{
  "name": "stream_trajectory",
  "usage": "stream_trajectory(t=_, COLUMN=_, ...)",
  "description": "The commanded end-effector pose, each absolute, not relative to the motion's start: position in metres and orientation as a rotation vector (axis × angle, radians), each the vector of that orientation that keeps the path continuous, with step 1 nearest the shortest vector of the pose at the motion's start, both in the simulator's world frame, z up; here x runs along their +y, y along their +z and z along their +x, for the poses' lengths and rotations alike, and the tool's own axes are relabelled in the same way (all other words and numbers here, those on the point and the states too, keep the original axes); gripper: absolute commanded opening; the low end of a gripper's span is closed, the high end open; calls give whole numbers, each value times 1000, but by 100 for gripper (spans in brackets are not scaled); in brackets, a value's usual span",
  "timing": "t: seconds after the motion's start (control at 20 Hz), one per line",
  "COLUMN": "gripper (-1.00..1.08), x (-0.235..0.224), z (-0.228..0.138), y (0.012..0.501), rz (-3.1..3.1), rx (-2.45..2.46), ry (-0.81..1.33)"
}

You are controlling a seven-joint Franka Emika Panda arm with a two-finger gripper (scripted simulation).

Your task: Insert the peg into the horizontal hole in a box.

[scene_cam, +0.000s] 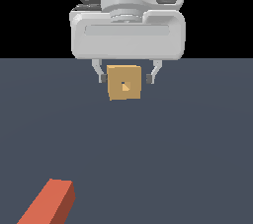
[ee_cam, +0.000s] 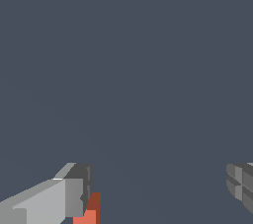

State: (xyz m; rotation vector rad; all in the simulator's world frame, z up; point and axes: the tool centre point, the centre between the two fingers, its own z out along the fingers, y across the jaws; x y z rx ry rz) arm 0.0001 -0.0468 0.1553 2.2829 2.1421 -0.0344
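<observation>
Evidently, little of the task had been done: the peg (scene_cam: pixel 49 203) lay ungrasped on the counter (scene_cam: pixel 188 159), at the near edge of the exterior view, well apart from the box (scene_cam: pixel 124 83), whose hole (scene_cam: pixel 123 86) was unfilled. The gripper (scene_cam: pixel 127 77) was seen open and empty. Nothing else was seen between peg and box.
</observation>
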Motion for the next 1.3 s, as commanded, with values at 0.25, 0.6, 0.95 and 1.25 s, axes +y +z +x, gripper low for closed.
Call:
stream_trajectory(t=0.25, gripper=100, x=-56, z=-4, y=152, rz=2285, rx=2140, ry=-33)
stream_trajectory(t=0.6, gripper=100, x=-101, z=-24, y=137, rz=2295, rx=2132, ry=-27)
stream_trajectory(t=0.95, gripper=100, x=-174, z=-57, y=111, rz=2310, rx=2119, ry=-18)
stream_trajectory(t=1.25, gripper=100, x=-236, z=-84, y=88, rz=2323, rx=2109, ry=-9)
